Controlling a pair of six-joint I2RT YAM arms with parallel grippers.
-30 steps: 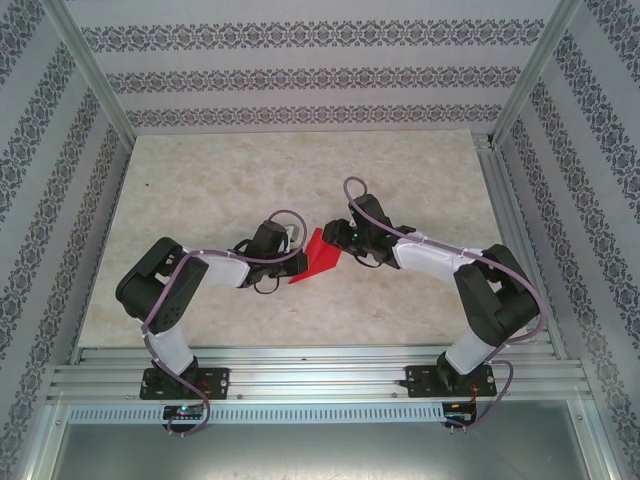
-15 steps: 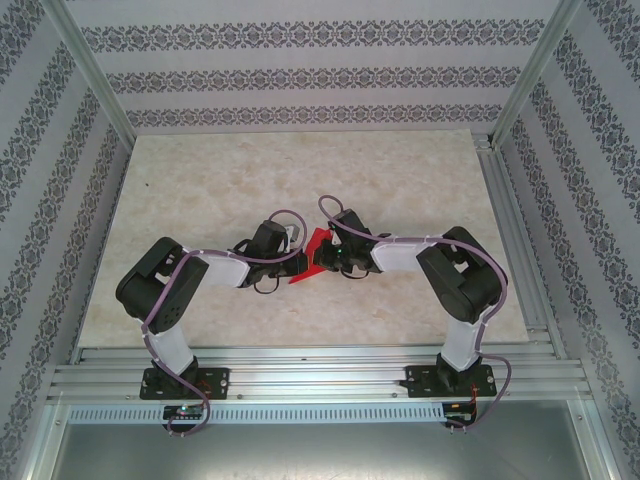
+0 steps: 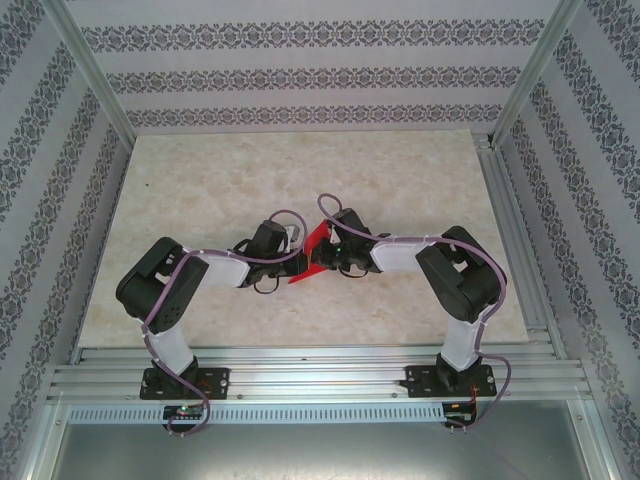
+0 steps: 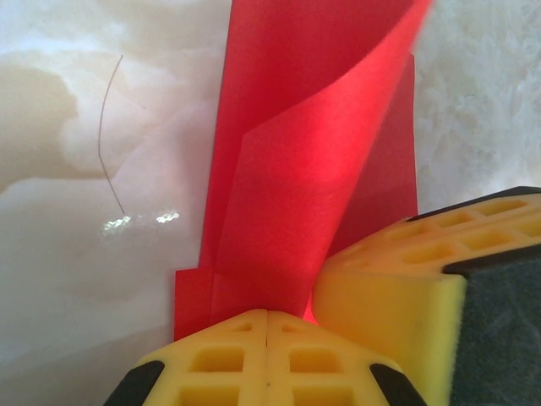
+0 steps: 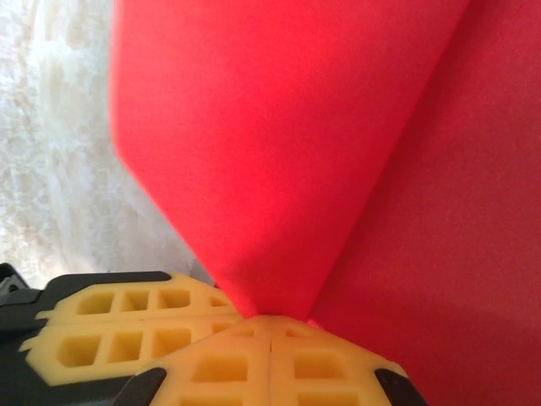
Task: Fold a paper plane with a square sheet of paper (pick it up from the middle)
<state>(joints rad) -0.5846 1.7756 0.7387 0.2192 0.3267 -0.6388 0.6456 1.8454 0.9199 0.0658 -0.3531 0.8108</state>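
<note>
The square sheet of paper is bright red and folded into layers at the middle of the marble table. One flap of the paper curls up off the flat layers. My left gripper is shut, its yellow tips pinching the near edge of the sheet. From the right, my right gripper is shut on the raised flap of the paper, where the fold narrows to a point. The two grippers sit almost touching: left gripper, right gripper. The right gripper's yellow finger crowds the left wrist view.
Aluminium rails run along the near edge, and frame posts stand at the corners. Patterned walls close off the back and sides. A thin dark thread or scratch marks the table left of the paper.
My right gripper moved left onto the paper and shut on its raised flap. The left gripper stayed shut in place.
</note>
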